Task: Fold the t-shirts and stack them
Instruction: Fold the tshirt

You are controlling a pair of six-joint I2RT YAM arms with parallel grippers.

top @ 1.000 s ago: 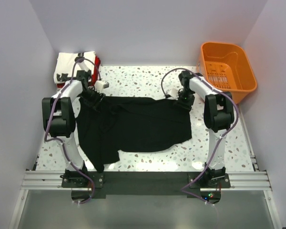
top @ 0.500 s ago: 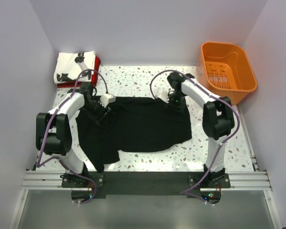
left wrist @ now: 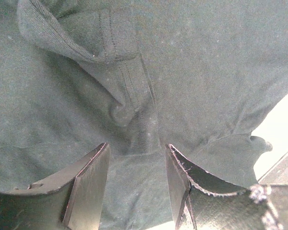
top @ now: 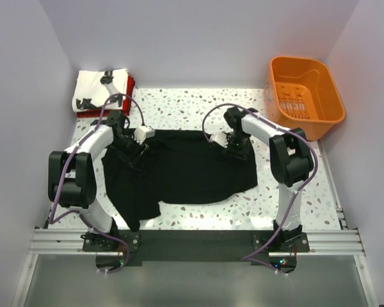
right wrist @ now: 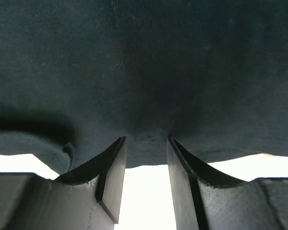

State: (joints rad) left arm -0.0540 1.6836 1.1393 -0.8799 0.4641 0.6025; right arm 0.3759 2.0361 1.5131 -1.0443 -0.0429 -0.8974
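The large black t-shirt (top: 192, 169) lies spread across the middle of the table, with one part hanging toward the near left. My left gripper (top: 136, 155) is over its far-left part; in the left wrist view (left wrist: 136, 146) the jaws are apart with wrinkled black cloth (left wrist: 149, 72) lying between them. My right gripper (top: 233, 148) is at the shirt's far-right edge; in the right wrist view (right wrist: 146, 139) the jaws are apart, with the shirt's hem (right wrist: 144, 96) at the fingertips. The white t-shirt with black figures (top: 93, 86) lies folded on the red one (top: 129, 84) at the far left corner.
An orange plastic basket (top: 305, 96) stands at the far right. White walls close in the table on three sides. Speckled tabletop (top: 185, 105) shows beyond the black shirt and along its right side.
Both grippers have moved inward from the shirt's far corners onto the cloth, the left down and right, the right down and left. The black shirt's outline has hardly changed.
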